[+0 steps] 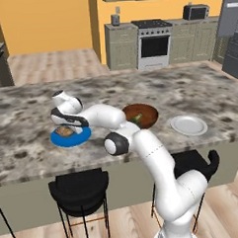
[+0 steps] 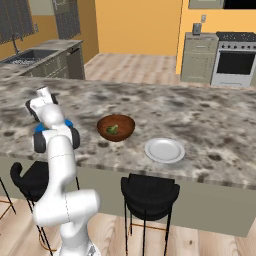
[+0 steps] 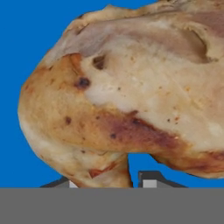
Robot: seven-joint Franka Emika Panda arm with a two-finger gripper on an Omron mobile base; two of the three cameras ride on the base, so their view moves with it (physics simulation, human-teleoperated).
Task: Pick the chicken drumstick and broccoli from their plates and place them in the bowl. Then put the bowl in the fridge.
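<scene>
The drumstick [image 3: 127, 96] is seen lying on the blue plate [image 1: 72, 138], long axis across the hand view. The gripper [image 1: 67, 127] is lowered over it; its grip cannot be told. The broccoli [image 2: 113, 129] is seen in the bowl [image 2: 122, 134].

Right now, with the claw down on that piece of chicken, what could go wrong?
The chicken drumstick is lumpy and rounded, and the gripper is down on it over the blue plate; a grip on a curved edge might slip as it lifts.

The bowl already holds the broccoli, so a drumstick dropped in carelessly could knock it about.

The arm stretches low beside the bowl and might nudge it when swinging across.
</scene>
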